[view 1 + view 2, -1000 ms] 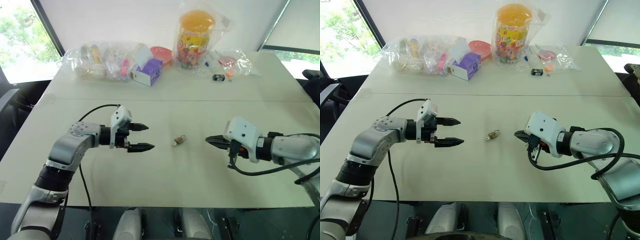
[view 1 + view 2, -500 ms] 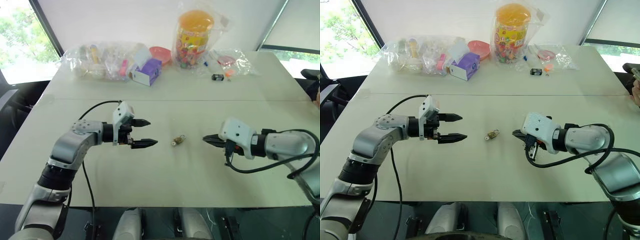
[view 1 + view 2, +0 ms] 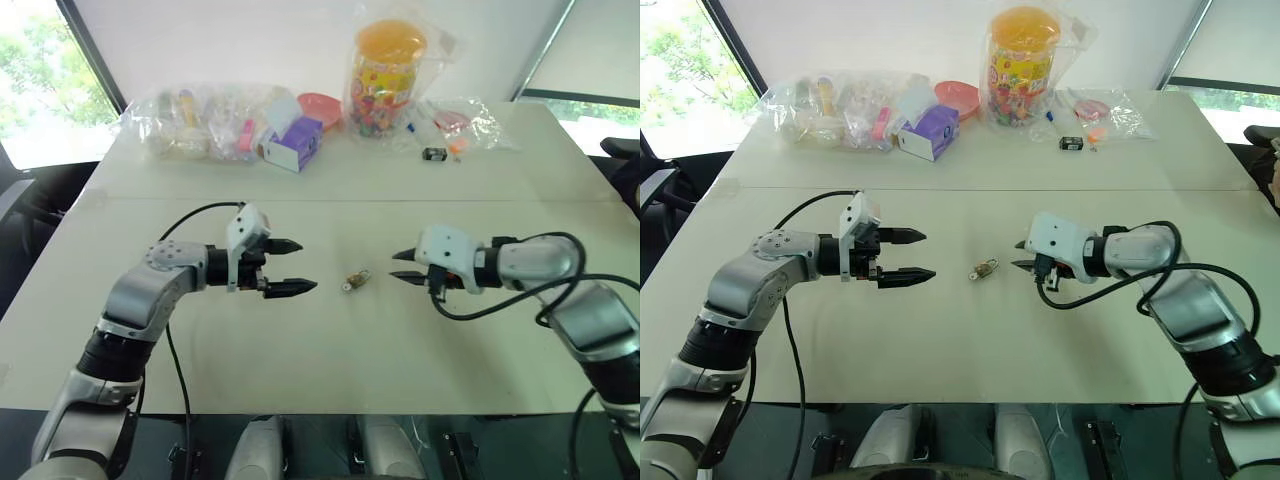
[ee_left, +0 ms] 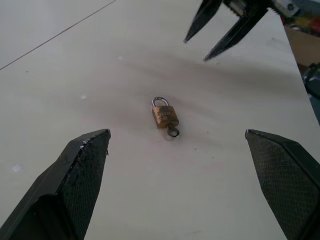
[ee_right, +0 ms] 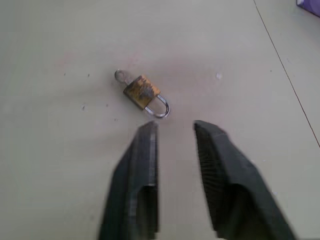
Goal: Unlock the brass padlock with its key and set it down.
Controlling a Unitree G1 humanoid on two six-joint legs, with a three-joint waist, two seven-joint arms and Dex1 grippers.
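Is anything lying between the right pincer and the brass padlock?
No. In the right wrist view only bare tabletop separates the open right pincer from the brass padlock, whose shackle faces the fingertips.

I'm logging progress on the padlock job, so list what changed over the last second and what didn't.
The right end effector moved in toward the brass padlock and went from shut to open; it is still moving, touching nothing. The padlock lies where it was on the table, key in its keyhole. The left end effector stayed open and in place.
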